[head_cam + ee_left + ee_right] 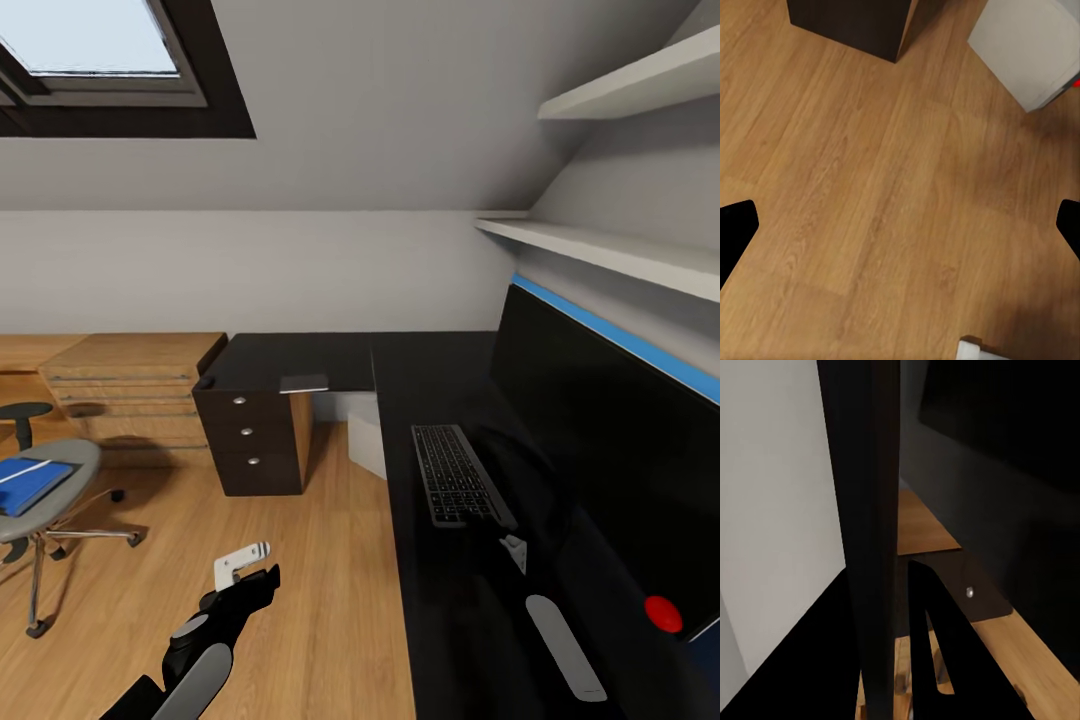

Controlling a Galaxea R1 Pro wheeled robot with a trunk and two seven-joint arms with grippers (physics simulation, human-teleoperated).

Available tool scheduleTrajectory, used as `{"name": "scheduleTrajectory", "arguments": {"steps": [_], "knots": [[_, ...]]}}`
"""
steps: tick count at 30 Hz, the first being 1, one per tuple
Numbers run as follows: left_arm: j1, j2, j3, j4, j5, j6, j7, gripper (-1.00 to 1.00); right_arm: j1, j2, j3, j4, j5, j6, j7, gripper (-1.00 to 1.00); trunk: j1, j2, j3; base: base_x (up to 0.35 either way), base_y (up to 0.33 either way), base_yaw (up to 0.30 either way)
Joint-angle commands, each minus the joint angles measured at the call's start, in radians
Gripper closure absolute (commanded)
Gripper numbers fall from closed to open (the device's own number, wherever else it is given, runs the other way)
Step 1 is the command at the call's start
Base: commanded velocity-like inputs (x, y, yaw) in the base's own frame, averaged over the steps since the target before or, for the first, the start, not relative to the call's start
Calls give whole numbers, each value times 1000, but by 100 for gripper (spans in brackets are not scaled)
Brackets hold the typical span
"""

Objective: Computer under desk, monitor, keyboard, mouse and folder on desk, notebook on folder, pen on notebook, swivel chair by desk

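Reaching the flat bright blue folder (pixel 30 482) on the grey padded swivel chair (pixel 62 468) risks rolling that castored seat away. The left gripper (pixel 247 570) is spread over the wood floor (pixel 870 195); the right gripper's state cannot be told.

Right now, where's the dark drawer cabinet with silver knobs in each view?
Head: dark drawer cabinet, left of centre, under the glossy black desk top.
Left wrist: its dark corner, near the pale grey box.
Right wrist: probably the dark panel with one silver knob.
Shared landmark: wooden floor.
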Motion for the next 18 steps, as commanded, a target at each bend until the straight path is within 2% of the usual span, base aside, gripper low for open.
{"name": "scheduleTrajectory", "arguments": {"steps": [1,15,18], "knots": [[-1,1,-2,-1,4,3,7,-100,-1,1,-4,0,-9,7,5,100,4,-8,-4,0,0,0],[-1,2,-5,-2,5,3,7,-100,-1,1,-4,0,-9,7,5,100,8,-15,-8,0,0,0],[-1,3,-7,2,2,1,7,-100,-1,-2,-4,0,-9,7,5,100,8,-15,-8,5,-115,0]]}}
